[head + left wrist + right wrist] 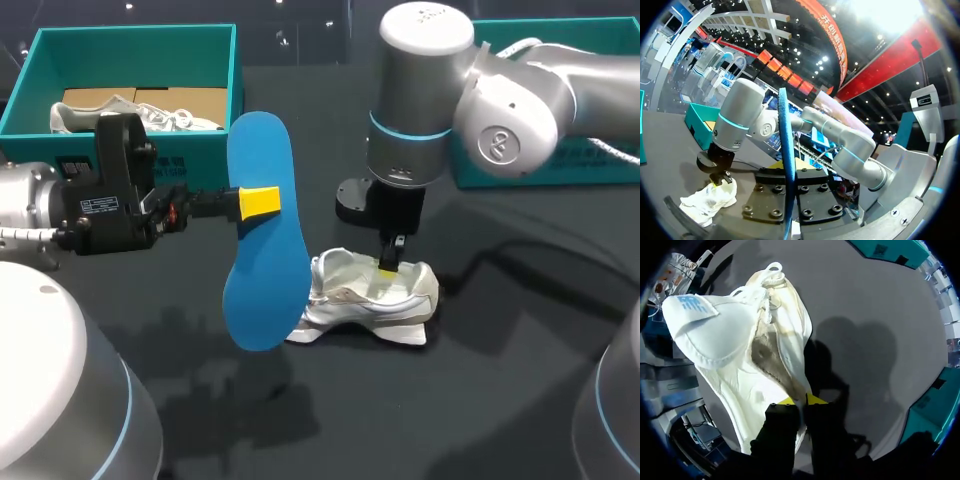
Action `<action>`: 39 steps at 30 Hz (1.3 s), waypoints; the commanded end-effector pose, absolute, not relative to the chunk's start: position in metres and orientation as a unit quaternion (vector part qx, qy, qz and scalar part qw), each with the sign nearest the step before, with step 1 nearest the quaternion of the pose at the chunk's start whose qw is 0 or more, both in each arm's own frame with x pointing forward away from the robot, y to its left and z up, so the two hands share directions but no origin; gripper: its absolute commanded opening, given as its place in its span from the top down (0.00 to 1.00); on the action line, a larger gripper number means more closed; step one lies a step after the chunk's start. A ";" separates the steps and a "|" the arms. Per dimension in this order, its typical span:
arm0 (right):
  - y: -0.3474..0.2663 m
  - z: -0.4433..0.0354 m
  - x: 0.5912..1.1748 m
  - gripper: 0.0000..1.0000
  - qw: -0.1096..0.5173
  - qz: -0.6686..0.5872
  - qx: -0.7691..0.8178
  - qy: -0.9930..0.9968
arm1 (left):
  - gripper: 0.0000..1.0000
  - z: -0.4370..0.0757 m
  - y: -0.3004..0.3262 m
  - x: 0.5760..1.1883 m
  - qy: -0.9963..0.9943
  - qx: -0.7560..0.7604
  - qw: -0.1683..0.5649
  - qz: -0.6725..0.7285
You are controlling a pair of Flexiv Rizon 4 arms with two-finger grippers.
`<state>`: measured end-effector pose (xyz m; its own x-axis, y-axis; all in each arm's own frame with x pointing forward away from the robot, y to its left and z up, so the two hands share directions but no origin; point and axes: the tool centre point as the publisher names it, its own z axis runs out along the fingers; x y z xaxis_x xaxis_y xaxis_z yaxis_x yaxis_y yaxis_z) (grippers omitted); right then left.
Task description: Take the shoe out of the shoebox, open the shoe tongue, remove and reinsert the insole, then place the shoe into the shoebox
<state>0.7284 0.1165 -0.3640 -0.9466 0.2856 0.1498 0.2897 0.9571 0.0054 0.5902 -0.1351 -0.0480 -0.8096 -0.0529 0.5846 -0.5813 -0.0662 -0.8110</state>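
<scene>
Blue insole [786, 150] edge-on in left wrist view

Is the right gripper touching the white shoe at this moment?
Touching. The right wrist view shows the right gripper with both yellow tips pinching the rim of the shoe between them.

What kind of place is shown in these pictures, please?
Probably a robot workbench for shoe handling: a dark table, a teal shoebox, a white shoe and a blue insole.
</scene>
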 end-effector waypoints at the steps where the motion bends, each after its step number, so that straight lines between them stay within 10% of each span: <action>1: 0.112 -0.353 0.721 1.00 0.065 -0.016 -0.171 -0.983 | 1.00 -0.049 -0.137 0.590 -0.655 0.242 0.191 0.689; 39: 0.126 -0.321 0.687 1.00 0.005 -0.116 -0.559 -0.821 | 1.00 -0.049 -0.137 0.590 -0.655 0.242 0.191 0.689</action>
